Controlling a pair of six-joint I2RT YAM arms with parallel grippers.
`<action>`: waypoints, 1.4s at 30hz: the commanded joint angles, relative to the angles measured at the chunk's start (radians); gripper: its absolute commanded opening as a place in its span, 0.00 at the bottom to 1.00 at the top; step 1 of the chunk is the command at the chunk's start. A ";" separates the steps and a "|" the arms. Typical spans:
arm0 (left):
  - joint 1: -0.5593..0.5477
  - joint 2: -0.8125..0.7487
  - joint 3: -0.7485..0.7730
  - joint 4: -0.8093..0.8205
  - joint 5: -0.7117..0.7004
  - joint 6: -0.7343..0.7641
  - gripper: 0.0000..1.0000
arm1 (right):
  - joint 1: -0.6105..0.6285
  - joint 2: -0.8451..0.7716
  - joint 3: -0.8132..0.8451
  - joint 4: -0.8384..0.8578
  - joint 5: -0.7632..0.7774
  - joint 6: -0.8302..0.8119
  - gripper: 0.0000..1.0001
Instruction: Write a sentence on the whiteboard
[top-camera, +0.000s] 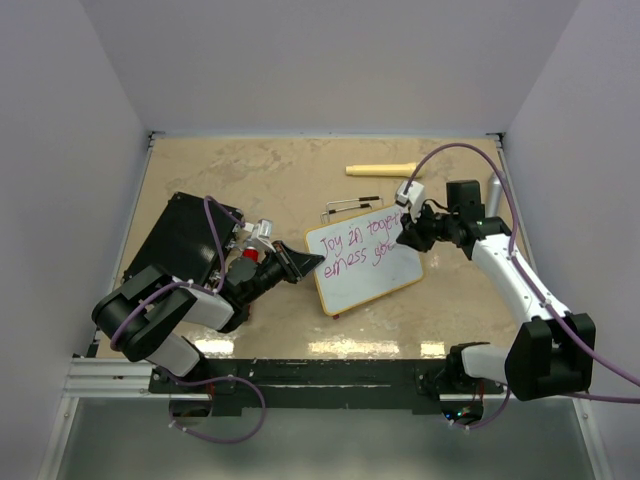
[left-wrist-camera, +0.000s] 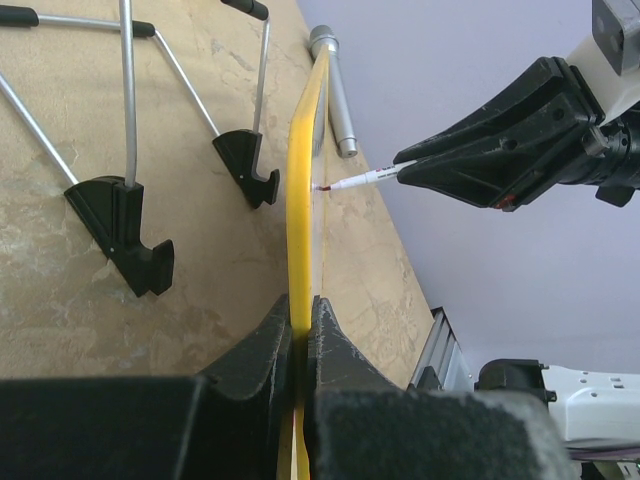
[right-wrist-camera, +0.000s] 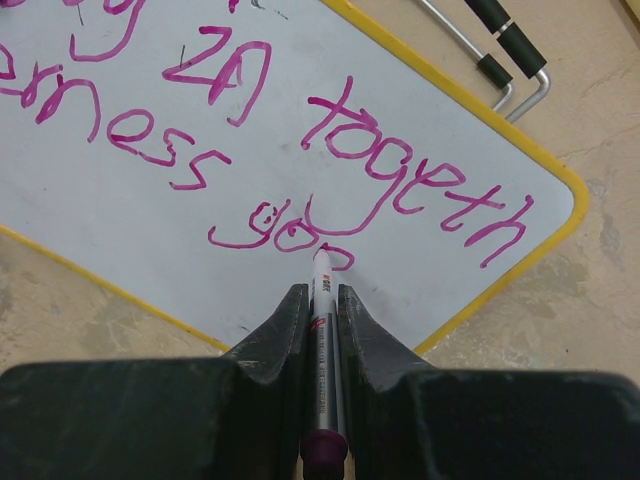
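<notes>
On the tan table (top-camera: 300, 180), the whiteboard (top-camera: 375, 285) is seen near the middle, between the two arms, with a black case (top-camera: 180, 240) off to its left. The sentence (right-wrist-camera: 400, 170) is set down in two pink handwritten lines, read as "Joy in togeth" above "erness go", with a further loop at the pen tip. The board's yellow rim is pinched edge-on by the left gripper (left-wrist-camera: 300, 318), jaws clenched on it. The marker (right-wrist-camera: 322, 335) is clamped in the right gripper (right-wrist-camera: 320, 297), jaws tight on the barrel and tip touching the board (the barrel's small red print cannot be read).
</notes>
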 joint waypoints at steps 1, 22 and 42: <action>-0.004 0.004 -0.005 0.158 0.031 0.038 0.00 | -0.003 -0.012 0.032 0.078 0.018 0.043 0.00; 0.000 0.003 -0.013 0.164 0.034 0.039 0.00 | -0.058 -0.022 0.018 0.123 0.084 0.072 0.00; 0.003 0.011 -0.013 0.173 0.037 0.038 0.00 | -0.058 0.004 0.013 -0.001 0.038 -0.031 0.00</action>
